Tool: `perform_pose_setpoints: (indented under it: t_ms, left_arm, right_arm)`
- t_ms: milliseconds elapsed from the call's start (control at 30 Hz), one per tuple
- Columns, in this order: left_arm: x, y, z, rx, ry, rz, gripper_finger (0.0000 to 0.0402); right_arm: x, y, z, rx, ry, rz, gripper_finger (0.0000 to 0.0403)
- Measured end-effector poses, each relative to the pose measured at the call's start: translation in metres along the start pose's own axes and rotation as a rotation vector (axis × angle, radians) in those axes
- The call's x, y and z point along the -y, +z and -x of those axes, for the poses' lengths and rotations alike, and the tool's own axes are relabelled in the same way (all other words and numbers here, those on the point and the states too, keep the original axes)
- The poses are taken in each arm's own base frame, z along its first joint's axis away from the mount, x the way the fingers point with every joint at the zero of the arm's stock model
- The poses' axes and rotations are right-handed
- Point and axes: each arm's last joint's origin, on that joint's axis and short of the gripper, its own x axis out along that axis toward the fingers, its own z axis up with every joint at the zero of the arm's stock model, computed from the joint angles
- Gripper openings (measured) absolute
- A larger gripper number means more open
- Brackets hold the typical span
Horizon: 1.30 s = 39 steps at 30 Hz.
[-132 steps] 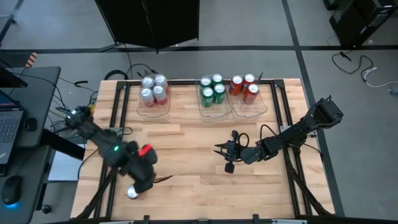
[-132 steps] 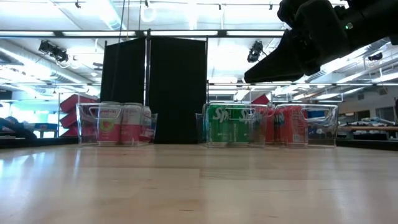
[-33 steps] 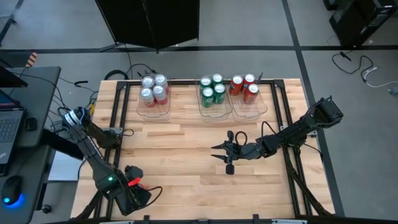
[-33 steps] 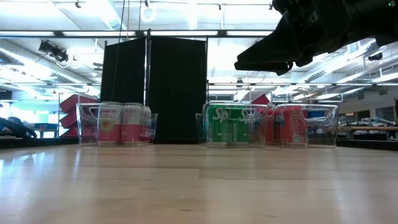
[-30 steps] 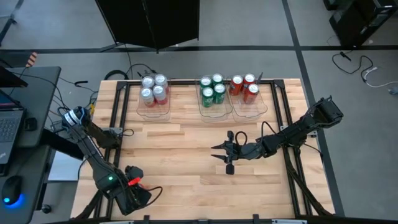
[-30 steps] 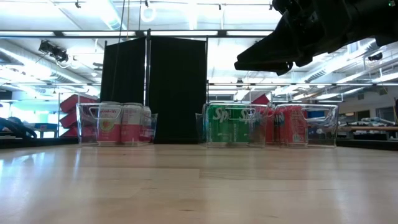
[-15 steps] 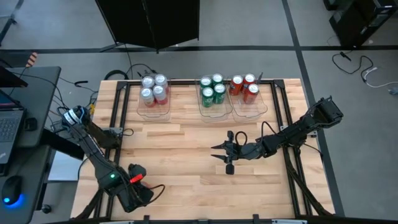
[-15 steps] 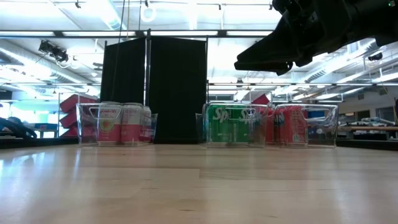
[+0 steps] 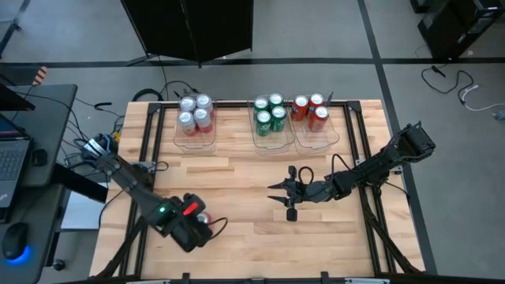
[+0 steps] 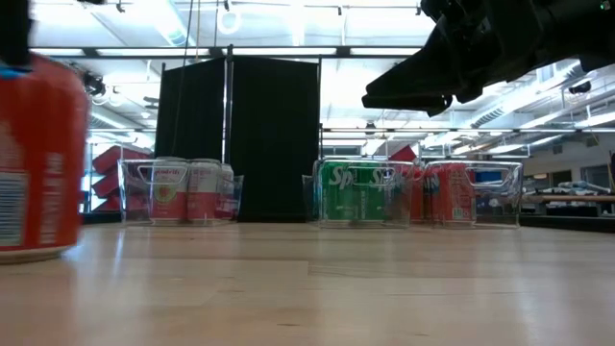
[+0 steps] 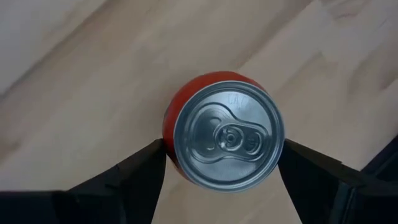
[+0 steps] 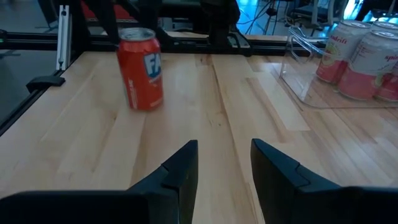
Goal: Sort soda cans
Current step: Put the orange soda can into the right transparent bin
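A red soda can with a silver top is held upright left of the table's middle, a little toward the near edge, also seen in the low view and the right wrist view. My left gripper is over it, shut on it. My right gripper hangs open above the table's middle with nothing between its fingers. Three clear bins stand along the far edge: several silver-white cans, several green cans and three red cans. My left gripper pinches the red can's upper side wall between its two fingers, one on each opposite side just below the rim. The fingers come from above, pointing down. The can is upright; whether its base rests on the table or hangs just above, I cannot tell.
The bins take up the far edge. Black rails run along the table's left and right sides. Bare wood lies between the two grippers. A desk with a laptop stands beyond the left edge.
My left gripper has gone from the table's near left corner toward the right and far edges, carrying the red can upright with it. The can has come into the low view at its left. My right gripper has kept still.
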Motion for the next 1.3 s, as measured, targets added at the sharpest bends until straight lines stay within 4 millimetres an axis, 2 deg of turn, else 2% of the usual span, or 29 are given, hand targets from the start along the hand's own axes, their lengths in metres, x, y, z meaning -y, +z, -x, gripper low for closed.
perform_pose_setpoints:
  t_ms: [267, 700, 800, 967, 1067, 1200, 1300]
  left_arm:
    - [0.004, 0.043, -0.011, 0.041, -0.035, -0.115, 0.0298]
    - [-0.003, 0.121, -0.024, 0.182, -0.083, -0.283, 0.0298]
    - [-0.005, 0.127, -0.024, 0.192, -0.08, -0.283, 0.0295]
    - [-0.004, 0.125, -0.024, 0.181, -0.093, -0.296, 0.0279]
    - [0.0, 0.128, -0.018, 0.193, -0.107, -0.321, 0.0263]
    - [0.003, 0.131, -0.007, 0.205, -0.112, -0.369, 0.0226]
    - [-0.004, 0.13, 0.002, 0.164, -0.004, -0.387, 0.0175]
  right_arm:
    - [0.0, 0.003, 0.0, 0.025, 0.003, -0.007, 0.0133]
    - [0.0, 0.003, 0.0, 0.026, 0.003, -0.005, 0.0133]
    - [0.0, 0.003, 0.0, 0.026, 0.003, -0.005, 0.0133]
    - [0.0, 0.003, 0.0, 0.031, 0.003, -0.007, 0.0133]
    - [-0.001, 0.006, 0.0, 0.061, 0.006, -0.022, 0.0133]
    - [-0.001, 0.01, 0.001, 0.099, 0.017, -0.04, 0.0133]
    - [-0.003, 0.014, -0.002, 0.109, 0.025, -0.063, 0.0133]
